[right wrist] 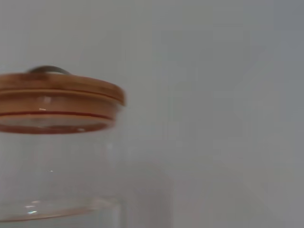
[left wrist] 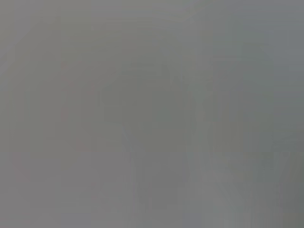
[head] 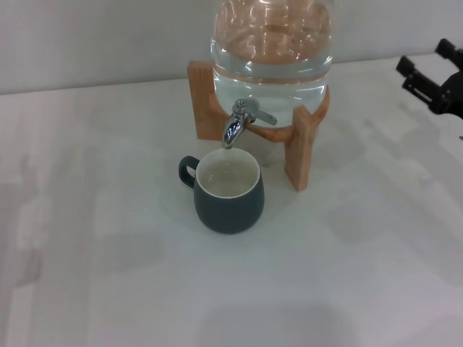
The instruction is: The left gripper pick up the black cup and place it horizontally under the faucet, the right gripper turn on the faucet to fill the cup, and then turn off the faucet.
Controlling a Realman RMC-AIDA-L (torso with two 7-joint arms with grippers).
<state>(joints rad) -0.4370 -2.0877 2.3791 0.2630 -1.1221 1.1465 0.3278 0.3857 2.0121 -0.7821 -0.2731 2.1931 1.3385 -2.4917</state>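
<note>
The black cup (head: pixel 228 194) stands upright on the white table, straight under the spout of the chrome faucet (head: pixel 239 123), with its handle towards the left. Its cream inside shows and no stream of water falls from the spout. The faucet's lever points to the right. The faucet is fitted to a clear water jar (head: pixel 271 54) on a wooden stand (head: pixel 300 148). My right gripper (head: pixel 422 59) hovers at the far right edge, apart from the jar, with its fingers spread and empty. My left gripper is out of view. The left wrist view shows only plain grey.
The right wrist view shows the jar's wooden lid (right wrist: pixel 57 102) and its glass wall (right wrist: pixel 61 175) close by. The white table (head: pixel 108 275) stretches in front of and to the left of the cup. A pale wall stands behind the jar.
</note>
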